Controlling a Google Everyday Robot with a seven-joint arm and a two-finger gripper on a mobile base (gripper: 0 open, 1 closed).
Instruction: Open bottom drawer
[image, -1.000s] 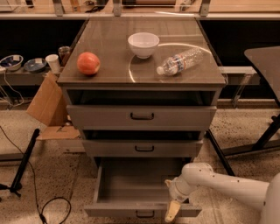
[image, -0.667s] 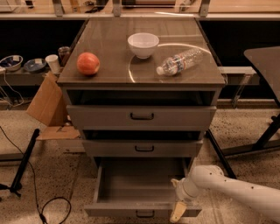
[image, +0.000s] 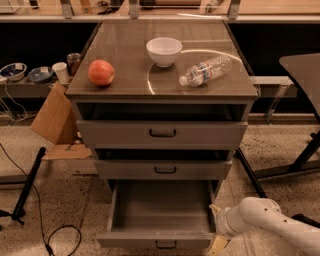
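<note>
The bottom drawer (image: 161, 212) is at the foot of the cabinet (image: 80, 92), pulled well out, its inside bare and its small dark handle (image: 165, 244) facing forward. The two drawers above it are partly open. The gripper (image: 217, 228) sits just beside the drawer's front right corner; it is wide open. On the cabinet top sit a red apple (image: 101, 72), a white bowl (image: 164, 51) and a water bottle (image: 206, 71) lying on its side.

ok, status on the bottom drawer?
Gripper low, beside the drawer's front right corner. Bottom drawer pulled well out. Nothing in its way.
</note>
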